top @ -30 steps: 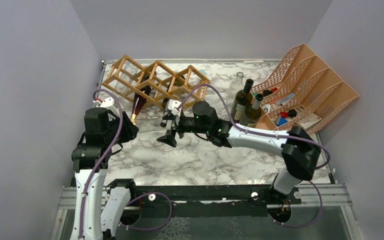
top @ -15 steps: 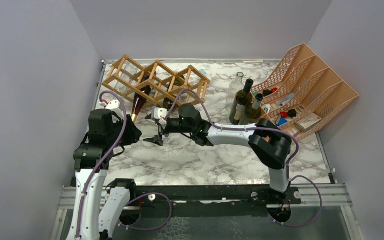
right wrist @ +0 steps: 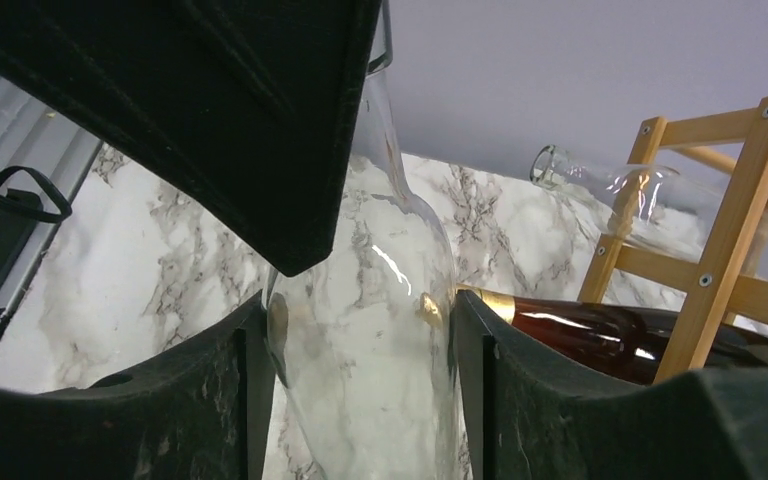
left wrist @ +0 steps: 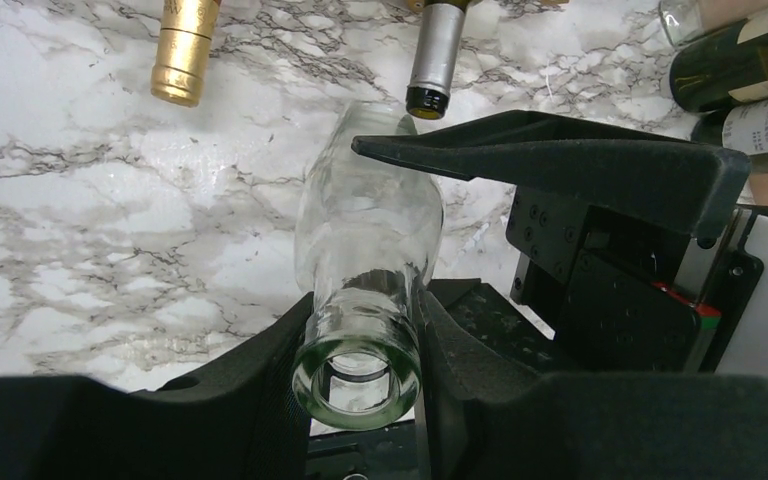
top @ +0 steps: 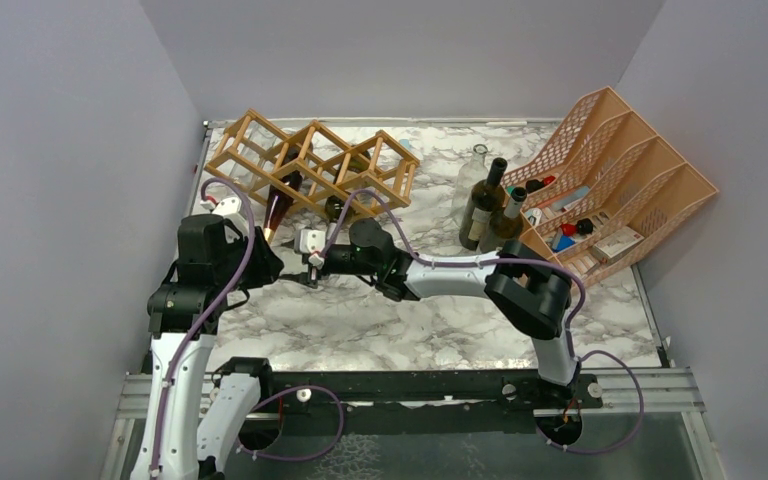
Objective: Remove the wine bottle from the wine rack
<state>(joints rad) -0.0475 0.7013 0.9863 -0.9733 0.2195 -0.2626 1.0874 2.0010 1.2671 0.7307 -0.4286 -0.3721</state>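
The wine bottle (left wrist: 365,225) is clear glass and hangs tilted above the marble, off the wine rack (top: 310,165). My left gripper (left wrist: 360,350) is shut on its neck, just below the mouth. My right gripper (right wrist: 355,370) has its pads pressed to both sides of the bottle's body (right wrist: 360,340). In the top view the two grippers meet in front of the rack, left gripper (top: 268,265) and right gripper (top: 310,262). A red bottle with a gold cap (right wrist: 580,335) and another clear bottle (right wrist: 610,190) lie in the wooden rack (right wrist: 730,230).
A gold-capped neck (left wrist: 182,55) and a silver-capped neck (left wrist: 435,55) stick out of the rack toward me. Two dark bottles (top: 482,205) stand at the right beside a peach mesh organizer (top: 620,170). Walls close in on left, back and right.
My right arm has swung left to the left gripper, and its jaws have closed from wide open onto the clear bottle's body. The left gripper has kept its hold on the neck.
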